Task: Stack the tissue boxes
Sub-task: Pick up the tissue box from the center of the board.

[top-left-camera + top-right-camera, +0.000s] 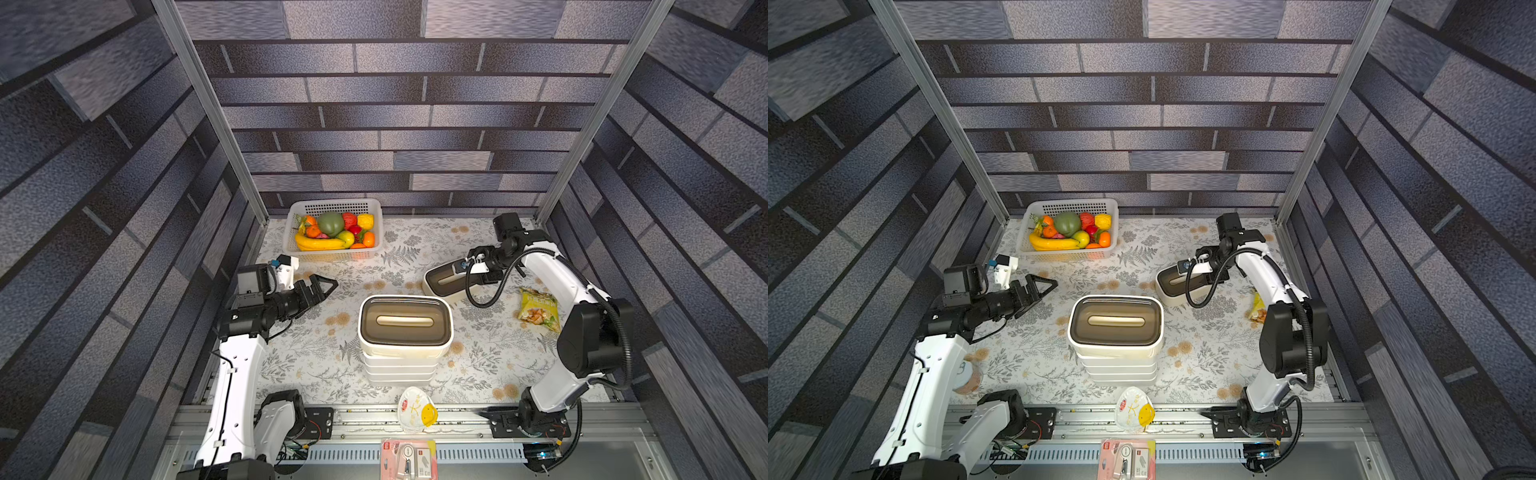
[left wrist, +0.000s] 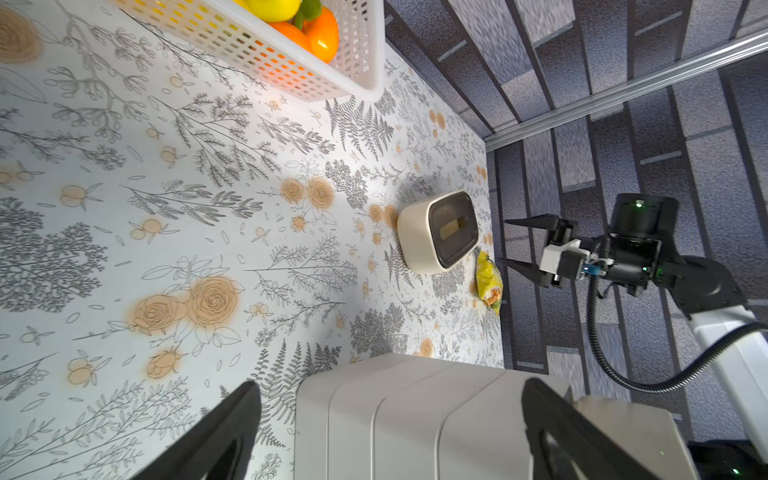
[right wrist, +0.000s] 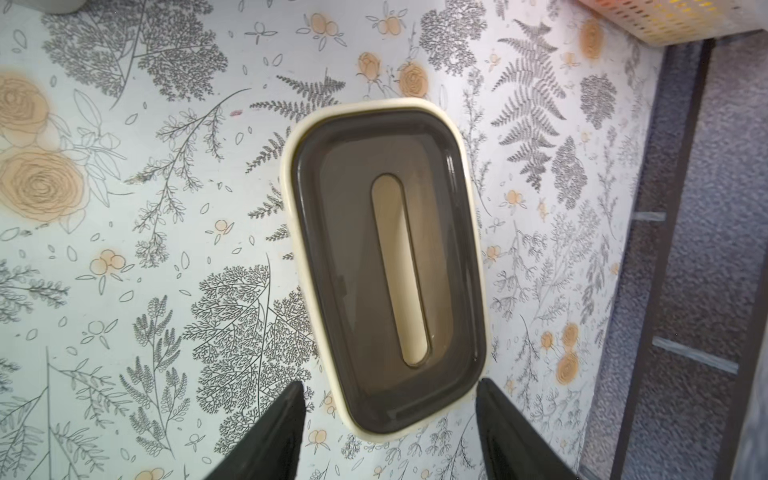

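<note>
The stack [image 1: 405, 332] stands at frame centre. The loose box [image 1: 442, 281] lies on the table [image 1: 316, 365], upper right of the stack. Right jaws, open, hover above the box end, apparently aligned for pickup. Left jaws hang wide open and empty at centre left, keeping access clear.

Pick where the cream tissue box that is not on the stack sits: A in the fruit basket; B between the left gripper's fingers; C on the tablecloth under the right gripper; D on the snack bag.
C: the loose cream box lies lid-up on the tablecloth, the right gripper open above one end.
</note>
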{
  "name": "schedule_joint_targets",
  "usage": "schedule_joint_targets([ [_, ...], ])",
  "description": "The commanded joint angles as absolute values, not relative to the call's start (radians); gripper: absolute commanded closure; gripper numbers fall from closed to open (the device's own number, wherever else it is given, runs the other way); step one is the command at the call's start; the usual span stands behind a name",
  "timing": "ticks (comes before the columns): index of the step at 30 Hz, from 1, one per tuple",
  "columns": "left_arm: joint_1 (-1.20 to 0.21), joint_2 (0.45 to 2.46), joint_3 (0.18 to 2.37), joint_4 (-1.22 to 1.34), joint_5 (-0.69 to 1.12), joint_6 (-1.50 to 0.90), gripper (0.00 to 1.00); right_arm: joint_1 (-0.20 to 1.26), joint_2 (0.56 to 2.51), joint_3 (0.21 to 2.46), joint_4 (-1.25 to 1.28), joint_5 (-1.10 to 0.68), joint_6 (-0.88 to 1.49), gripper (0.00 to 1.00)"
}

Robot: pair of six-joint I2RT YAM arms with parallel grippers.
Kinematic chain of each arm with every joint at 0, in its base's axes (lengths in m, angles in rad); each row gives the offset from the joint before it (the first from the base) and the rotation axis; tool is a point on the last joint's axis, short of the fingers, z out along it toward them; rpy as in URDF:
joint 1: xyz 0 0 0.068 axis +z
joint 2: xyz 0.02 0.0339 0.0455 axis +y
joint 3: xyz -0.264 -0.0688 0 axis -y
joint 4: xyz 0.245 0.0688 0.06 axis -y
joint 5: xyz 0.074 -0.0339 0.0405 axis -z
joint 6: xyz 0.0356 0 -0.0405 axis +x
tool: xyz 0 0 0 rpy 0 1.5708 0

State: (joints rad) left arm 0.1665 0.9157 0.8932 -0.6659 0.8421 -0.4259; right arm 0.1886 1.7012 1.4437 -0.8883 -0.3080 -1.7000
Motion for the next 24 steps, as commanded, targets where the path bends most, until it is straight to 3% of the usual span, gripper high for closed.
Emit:
schedule_joint_targets([
  [1,0.171,0.953,0.863,-0.601,0.919,-0.459,0.00,0.218,1.740,1.447,-0.948,-0.284,-1.754,0.33],
  [24,0.172,0.980,0.841,-0.609,0.868,-0.430,0.00,0.245,1.930,1.559,-1.009,-0.245,-1.670,0.37],
])
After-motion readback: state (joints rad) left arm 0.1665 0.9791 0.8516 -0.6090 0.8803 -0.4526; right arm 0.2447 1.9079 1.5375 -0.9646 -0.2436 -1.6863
